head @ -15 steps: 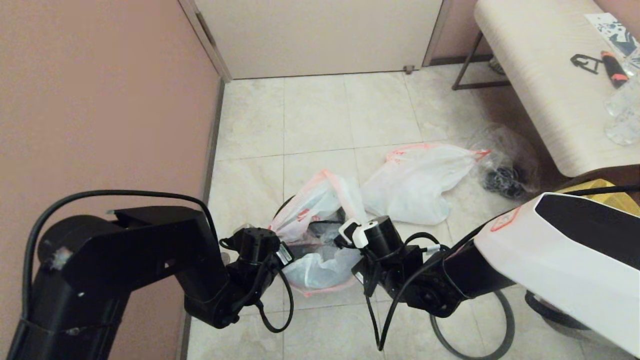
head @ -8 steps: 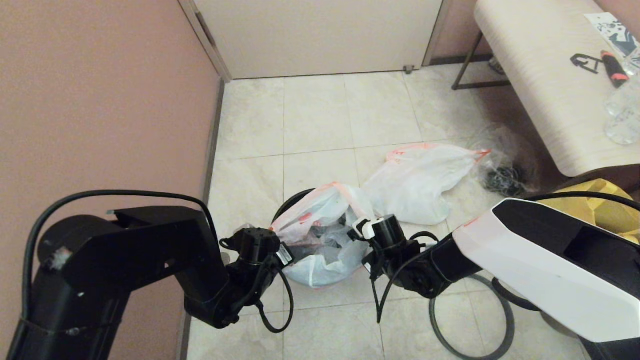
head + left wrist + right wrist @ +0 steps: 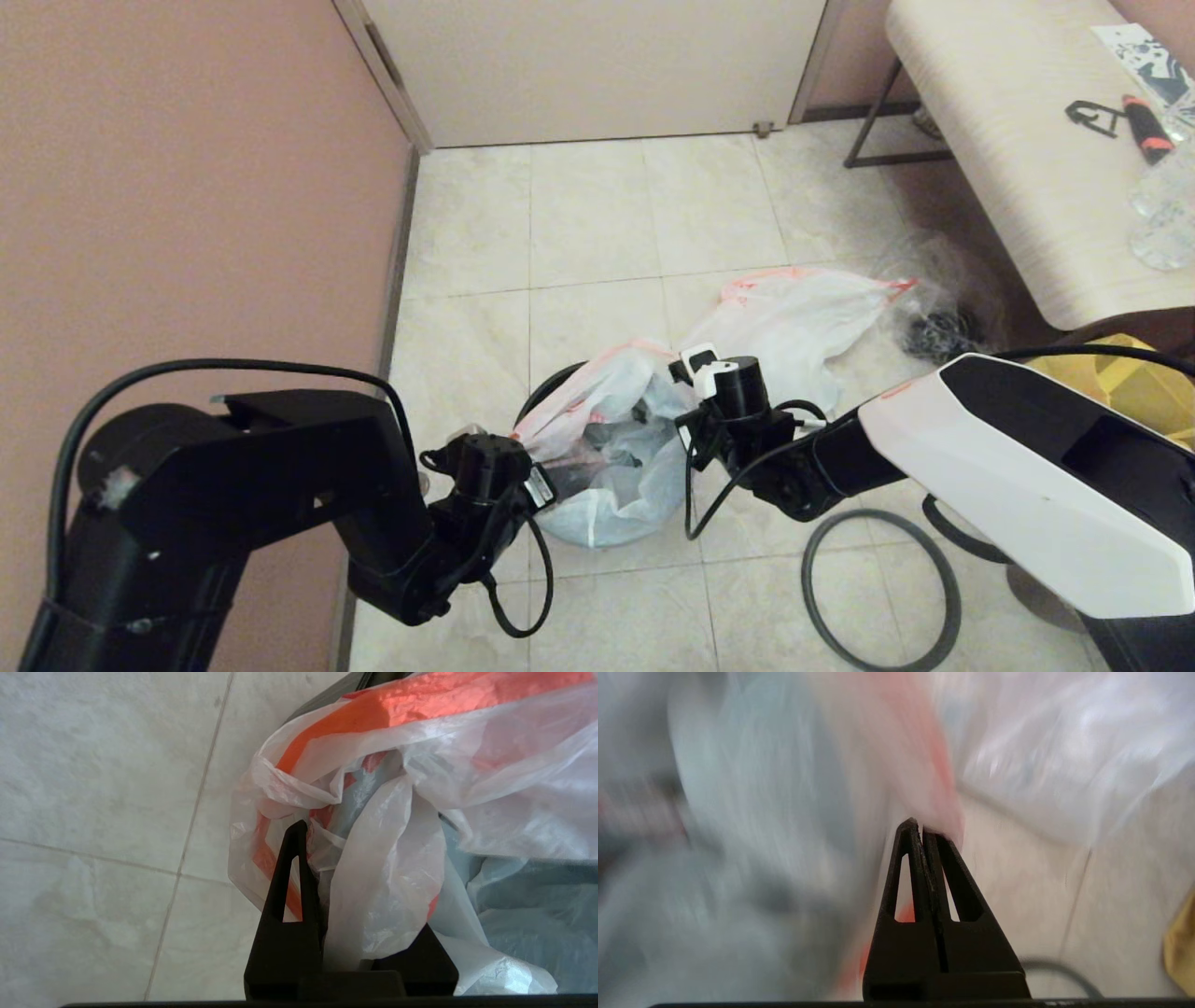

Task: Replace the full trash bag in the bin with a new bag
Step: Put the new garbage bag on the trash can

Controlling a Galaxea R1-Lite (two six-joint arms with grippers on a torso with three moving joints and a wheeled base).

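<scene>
Since 1 second ago the right gripper has carried its pinch of orange rim down and toward the far right, its fingers shut tight on the film. On the near left, the left gripper is nearly closed on a bunch of the same new bag, which drapes into the bin. Between both grippers the bag's mouth stretches near left to far right. Further right, the full trash bag lies on the floor.
</scene>
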